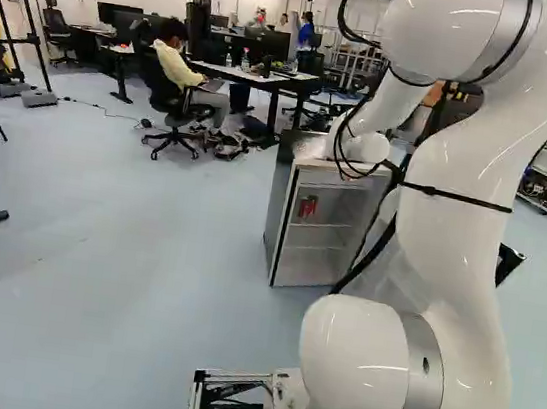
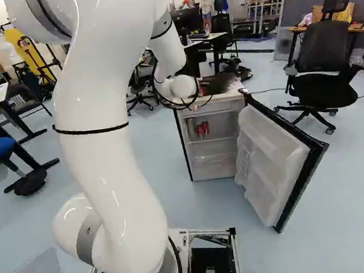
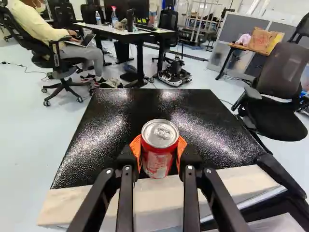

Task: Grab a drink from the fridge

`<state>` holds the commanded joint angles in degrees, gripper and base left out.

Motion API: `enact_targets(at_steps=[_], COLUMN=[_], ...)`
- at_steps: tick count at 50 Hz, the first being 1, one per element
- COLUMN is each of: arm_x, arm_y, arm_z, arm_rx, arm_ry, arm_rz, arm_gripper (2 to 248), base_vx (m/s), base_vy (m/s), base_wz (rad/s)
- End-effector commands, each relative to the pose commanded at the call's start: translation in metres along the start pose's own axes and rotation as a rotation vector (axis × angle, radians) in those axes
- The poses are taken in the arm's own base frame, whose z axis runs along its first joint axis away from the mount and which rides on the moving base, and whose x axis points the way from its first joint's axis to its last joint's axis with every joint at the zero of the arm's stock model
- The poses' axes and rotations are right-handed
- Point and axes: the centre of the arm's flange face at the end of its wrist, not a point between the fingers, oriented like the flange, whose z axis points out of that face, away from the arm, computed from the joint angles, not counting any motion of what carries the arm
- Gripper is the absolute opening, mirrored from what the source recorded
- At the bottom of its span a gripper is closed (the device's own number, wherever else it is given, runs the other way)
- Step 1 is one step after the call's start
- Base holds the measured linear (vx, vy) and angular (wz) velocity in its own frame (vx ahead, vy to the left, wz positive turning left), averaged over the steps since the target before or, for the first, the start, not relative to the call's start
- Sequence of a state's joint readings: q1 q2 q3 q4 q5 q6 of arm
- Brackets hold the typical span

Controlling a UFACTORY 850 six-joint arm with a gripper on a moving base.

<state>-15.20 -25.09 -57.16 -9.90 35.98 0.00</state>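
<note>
Black two-fingered gripper [image 3: 158, 152] with orange pads, in the wrist view, is clamped on a red-and-silver drink can [image 3: 160, 133], upright between them above a black-topped, pale-fronted fridge [image 3: 120, 108]; whether they touch, I can't tell. Lifting straight along the can's long axis looks safest next. Right base view: the white-lined fridge door [image 2: 266, 160] hangs open right of centre, red cans [image 2: 202, 129] on a shelf near the middle, black office chair [image 2: 322, 56] upper right. Left base view: pale blue-grey floor [image 1: 143, 278] fills the lower left.
</note>
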Motion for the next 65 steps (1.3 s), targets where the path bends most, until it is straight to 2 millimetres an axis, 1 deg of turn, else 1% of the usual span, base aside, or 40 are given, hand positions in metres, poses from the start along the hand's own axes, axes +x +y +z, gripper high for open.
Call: enact_targets(at_steps=[6, 23, 24, 28, 29, 33, 34, 39, 40, 44, 45, 49, 50, 65], arm_x=[0.002, 0.002, 0.002, 0.002, 0.002, 0.002, 0.002, 0.002, 0.002, 0.001, 0.001, 0.000, -0.001, -0.009], arm_y=[0.000, 0.000, 0.000, 0.000, 0.000, 0.000, 0.000, 0.000, 0.000, 0.000, 0.000, 0.000, 0.000, 0.002], arm_z=[0.006, 0.006, 0.006, 0.006, 0.006, 0.006, 0.006, 0.006, 0.006, 0.005, 0.005, 0.000, -0.002, -0.029], arm_rx=[-0.001, -0.001, -0.001, -0.001, -0.001, -0.001, -0.001, -0.001, -0.001, -0.001, -0.001, -0.002, -0.003, -0.010], arm_ry=[0.002, 0.002, 0.002, 0.002, 0.002, 0.002, 0.002, 0.002, 0.002, 0.001, 0.000, -0.003, -0.004, -0.020], arm_rz=[0.002, 0.002, 0.002, 0.002, 0.002, 0.002, 0.002, 0.002, 0.002, 0.002, 0.003, 0.003, 0.004, 0.009], arm_gripper=[93, 93, 97, 97, 128, 128, 163, 163, 200, 200, 238, 238, 247, 247], base_vx=[0.000, 0.000, 0.000, 0.000, 0.000, 0.000, 0.000, 0.000, 0.000, 0.000, 0.000, 0.000, 0.000, 0.000], base_vy=[0.000, 0.000, 0.000, 0.000, 0.000, 0.000, 0.000, 0.000, 0.000, 0.000, 0.000, 0.000, 0.000, 0.000], base_wz=[0.000, 0.000, 0.000, 0.000, 0.000, 0.000, 0.000, 0.000, 0.000, 0.000, 0.000, 0.000, 0.000, 0.000])
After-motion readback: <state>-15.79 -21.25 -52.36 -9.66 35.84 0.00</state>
